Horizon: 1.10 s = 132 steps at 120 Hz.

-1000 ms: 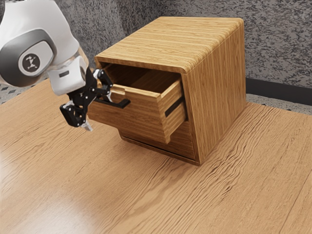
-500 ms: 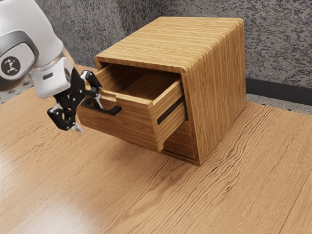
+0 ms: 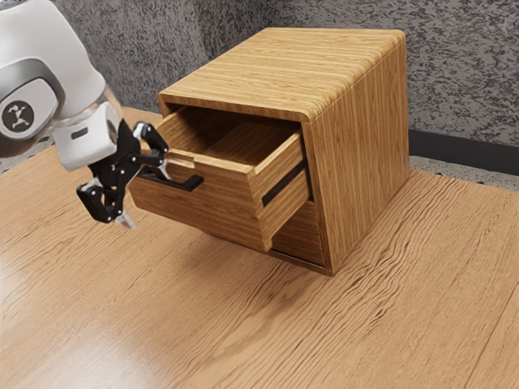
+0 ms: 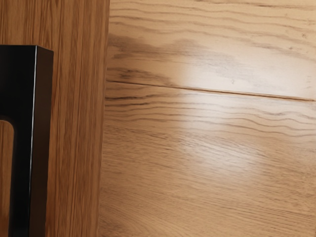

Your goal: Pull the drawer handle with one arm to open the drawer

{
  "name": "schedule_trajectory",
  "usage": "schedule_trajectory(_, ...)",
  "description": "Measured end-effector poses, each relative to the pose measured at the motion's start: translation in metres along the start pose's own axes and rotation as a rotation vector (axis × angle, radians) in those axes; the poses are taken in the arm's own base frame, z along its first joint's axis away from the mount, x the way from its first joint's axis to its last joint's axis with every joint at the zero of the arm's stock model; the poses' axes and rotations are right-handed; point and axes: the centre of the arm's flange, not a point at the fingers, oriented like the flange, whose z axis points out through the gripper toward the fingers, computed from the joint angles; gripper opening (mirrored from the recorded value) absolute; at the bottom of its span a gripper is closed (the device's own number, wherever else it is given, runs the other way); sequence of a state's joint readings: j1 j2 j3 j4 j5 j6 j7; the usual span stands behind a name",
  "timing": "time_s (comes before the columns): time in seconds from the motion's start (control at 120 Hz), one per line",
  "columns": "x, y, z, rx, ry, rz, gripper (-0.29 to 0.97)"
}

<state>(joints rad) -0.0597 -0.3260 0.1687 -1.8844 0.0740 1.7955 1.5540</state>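
My gripper [image 3: 143,190] stands wide open at the drawer [image 3: 212,194] front, fingers [image 3: 153,139] spread above and below the near end of the handle [image 3: 177,182]; I can't tell whether either touches it. The table [image 3: 340,324] is glossy, wavy-grained wood. Behind it are a speckled grey wall [image 3: 470,57] and a dark baseboard [image 3: 462,151]. I count one cabinet [image 3: 357,146], one drawer, pulled partly out, and one black handle. My arm [image 3: 49,89] bears a small white emblem [image 3: 18,113], not readable. In the wrist view the handle [image 4: 29,138] lies on the drawer front [image 4: 74,118].
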Motion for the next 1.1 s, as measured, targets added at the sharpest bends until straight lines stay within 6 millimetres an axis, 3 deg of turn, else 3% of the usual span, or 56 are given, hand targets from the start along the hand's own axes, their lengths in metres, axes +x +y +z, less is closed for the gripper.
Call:
schedule_trajectory(0.425, -0.005, 0.023, -0.001, -0.003, 0.013, -0.005, 0.72)
schedule_trajectory(0.608, -0.010, 0.041, -0.005, 0.002, 0.027, -0.008, 0.67)
schedule_trajectory(0.667, -0.011, 0.044, -0.009, 0.009, 0.031, -0.008, 0.60)
schedule_trajectory(0.692, -0.013, 0.045, -0.016, 0.022, 0.031, -0.012, 0.51)
schedule_trajectory(0.792, -0.017, 0.046, -0.067, 0.109, 0.030, -0.017, 0.57)
schedule_trajectory(0.892, 0.003, 0.050, -0.134, 0.207, 0.026, 0.015, 0.61)
schedule_trajectory(0.933, 0.009, 0.051, -0.153, 0.233, 0.027, 0.013, 0.62)
schedule_trajectory(1.042, 0.017, 0.049, -0.166, 0.215, 0.044, -0.095, 0.64)
schedule_trajectory(1.1, 0.031, 0.030, -0.161, 0.148, 0.040, -0.197, 0.64)
